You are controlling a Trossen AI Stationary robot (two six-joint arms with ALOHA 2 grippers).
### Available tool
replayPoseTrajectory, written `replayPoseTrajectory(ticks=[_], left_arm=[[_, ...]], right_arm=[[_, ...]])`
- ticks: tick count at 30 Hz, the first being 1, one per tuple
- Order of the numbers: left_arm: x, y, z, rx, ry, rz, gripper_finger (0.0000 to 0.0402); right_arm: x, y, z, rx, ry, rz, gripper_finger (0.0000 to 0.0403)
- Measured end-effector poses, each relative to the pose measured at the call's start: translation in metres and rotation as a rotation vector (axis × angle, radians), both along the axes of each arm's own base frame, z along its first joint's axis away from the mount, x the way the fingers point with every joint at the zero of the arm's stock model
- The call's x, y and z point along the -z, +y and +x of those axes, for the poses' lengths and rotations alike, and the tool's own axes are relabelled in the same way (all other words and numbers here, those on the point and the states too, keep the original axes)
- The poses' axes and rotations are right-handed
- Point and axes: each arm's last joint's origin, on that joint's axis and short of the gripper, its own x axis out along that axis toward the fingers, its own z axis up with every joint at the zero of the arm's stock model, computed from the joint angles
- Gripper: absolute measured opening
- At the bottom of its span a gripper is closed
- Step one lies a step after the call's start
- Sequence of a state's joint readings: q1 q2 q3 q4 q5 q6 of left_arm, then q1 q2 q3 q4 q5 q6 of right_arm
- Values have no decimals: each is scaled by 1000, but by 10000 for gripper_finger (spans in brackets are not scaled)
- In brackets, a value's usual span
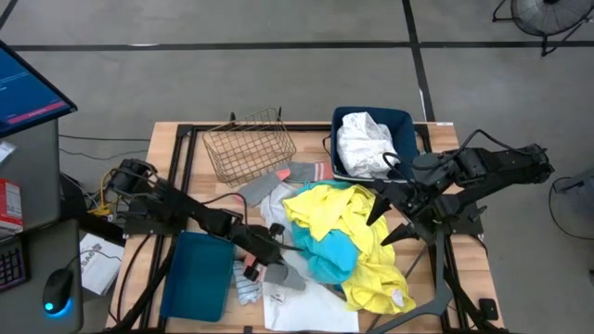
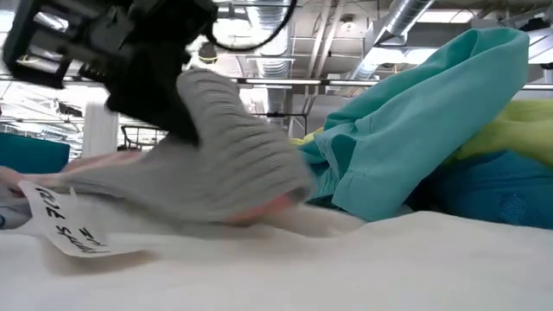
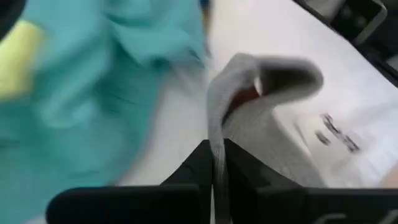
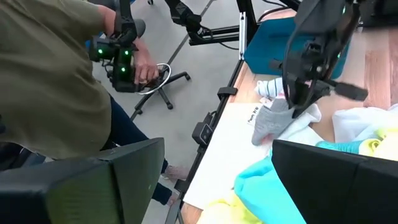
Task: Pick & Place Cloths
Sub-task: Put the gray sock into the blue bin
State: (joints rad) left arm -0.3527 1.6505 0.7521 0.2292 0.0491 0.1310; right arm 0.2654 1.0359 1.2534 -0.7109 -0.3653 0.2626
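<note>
A: Where is the left claw (image 1: 276, 257)?

B: It is low over the front part of the worktop (image 1: 167, 148), closed on a grey sock (image 1: 284, 275). In the left wrist view the two fingers (image 3: 194, 171) pinch the sock's edge, and the sock hangs down onto a white cloth (image 1: 311, 304).

A: And the right claw (image 1: 387, 224)?

B: It hovers open beside the yellow cloth (image 1: 357, 232), holding nothing.

A: Where are the other cloths?

B: The yellow one lies in the middle with a teal cloth (image 1: 327, 257) partly under it. One white garment (image 1: 364, 144) sits in the blue bin (image 1: 403, 130) at the back. The wire basket (image 1: 249, 144) stands next to that bin. A teal bin (image 1: 198, 276) is at the left front.
</note>
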Motion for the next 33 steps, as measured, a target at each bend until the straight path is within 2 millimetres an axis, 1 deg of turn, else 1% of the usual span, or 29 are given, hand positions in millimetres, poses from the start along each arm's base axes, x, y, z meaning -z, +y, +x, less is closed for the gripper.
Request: replayPoseTrajectory(ticks=[3,6,8,10,13,15,17,19,22,25,27,29,30,33], left_arm=[[-25,4,-4,-65,-89,-8,3],[-61,10,-14,-146,-221,-30,1],[-86,16,-24,-210,-315,-32,1],[-113,22,-38,-288,-418,-46,0],[-149,30,-65,-427,-570,-67,0],[-168,33,-85,-517,-652,-87,0],[-183,32,-105,-594,-711,-118,0],[-191,27,-123,-686,-742,-165,0],[-194,16,-145,-811,-733,-216,0],[-194,1,-162,-937,-724,-293,0],[-198,-9,-171,-988,-720,-383,0],[-203,-22,-177,-996,-709,-483,0],[-205,-29,-180,-972,-698,-534,0],[-212,-49,-191,-827,-644,-656,0]], right_arm=[[0,-2,1,25,15,22,291],[-1,-5,2,77,43,78,291],[-2,-7,3,104,53,105,291],[-4,-8,4,120,48,130,291],[-6,-9,6,134,28,147,291],[-7,-11,7,157,18,144,291],[-7,-12,7,186,13,136,291],[-7,-13,8,218,12,137,291],[-7,-13,8,241,13,135,291],[-7,-13,8,241,8,136,291],[-8,-13,8,238,1,139,291],[-9,-12,8,234,-6,141,291],[-9,-11,8,231,-7,141,291],[-9,-11,8,228,-12,134,291]])
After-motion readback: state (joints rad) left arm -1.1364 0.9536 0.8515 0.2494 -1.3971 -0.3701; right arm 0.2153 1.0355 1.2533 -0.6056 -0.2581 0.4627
